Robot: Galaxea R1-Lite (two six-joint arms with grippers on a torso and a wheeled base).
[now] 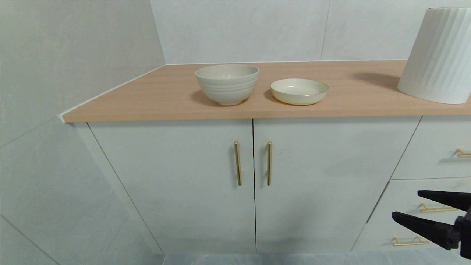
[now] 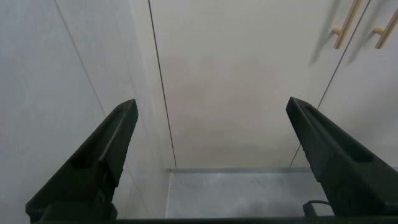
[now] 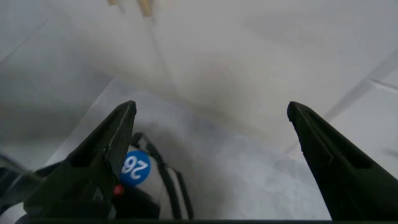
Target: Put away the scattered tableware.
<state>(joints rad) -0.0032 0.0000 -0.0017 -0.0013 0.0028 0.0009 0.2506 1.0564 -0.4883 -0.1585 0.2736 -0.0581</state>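
**Bowl and dish up on the counter, both grippers hanging open**

The biggest thing in the head view is the white cabinet (image 1: 176, 176). It has two closed doors that meet down the middle. On top of it is a wooden countertop (image 1: 165, 99) that runs back to the tiled wall. Over at 2 o'clock a tall ribbed white shade-looking thing (image 1: 438, 55) stands on the counter, well apart from the tableware. Below that, at 3 to 4 o'clock, is a stack of drawers (image 1: 434, 154) with small gold pulls.

As for the tableware, the deep ribbed bowl (image 1: 227, 84) sits upright at roughly 12 o'clock, near the counter's front edge. The shallow cream dish (image 1: 299, 91) is at the bowl's 3 o'clock. It's close to the bowl but not touching it, and it's also upright.

Two slim gold handles, (image 1: 237, 163) and (image 1: 269, 163), hang vertically on either side of the door seam, at 6 o'clock from the bowl.

The right gripper (image 1: 406, 203) is down at 4 o'clock in front of the drawers, jaws released and spread. The left gripper (image 2: 211, 102) is low in front of the cabinet, above the grey floor (image 2: 236, 193), and its jaws are spread wide too.
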